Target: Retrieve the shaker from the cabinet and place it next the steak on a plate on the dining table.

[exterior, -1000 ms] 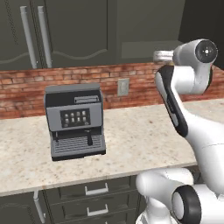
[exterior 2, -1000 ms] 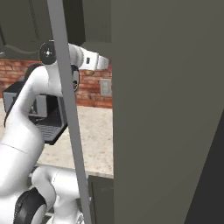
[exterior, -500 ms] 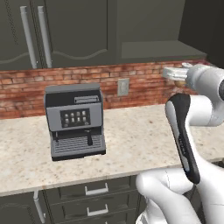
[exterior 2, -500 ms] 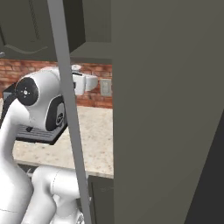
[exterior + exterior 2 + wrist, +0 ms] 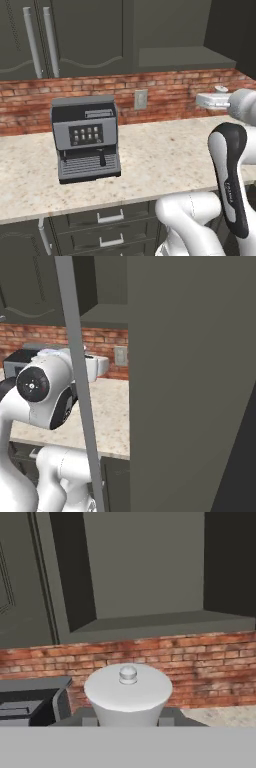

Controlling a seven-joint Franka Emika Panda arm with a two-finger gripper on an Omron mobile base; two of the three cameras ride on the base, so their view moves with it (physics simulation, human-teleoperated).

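The shaker (image 5: 128, 693) stands upright, its pale rounded top with a small knob right in front of the hand camera. My gripper (image 5: 128, 718) is shut on it, with a dark finger (image 5: 86, 718) on each side of its body. From the left base the gripper (image 5: 211, 100) hangs over the right end of the wall counter, below the open cabinet (image 5: 186, 31). In the right base view the gripper (image 5: 96, 367) sits beside the arm's big joint. The steak, the plate and the dining table are out of view.
A grey coffee machine (image 5: 87, 137) stands on the speckled counter (image 5: 160, 160) against the brick wall, with an outlet (image 5: 141, 99) to its right. The open cabinet door (image 5: 190, 381) looms close on the right, its long grey handle crossing in front of the arm.
The hand has come down and out from the cabinet shelf with the shaker in it. The arm's upper joints have swung lower and to the right.
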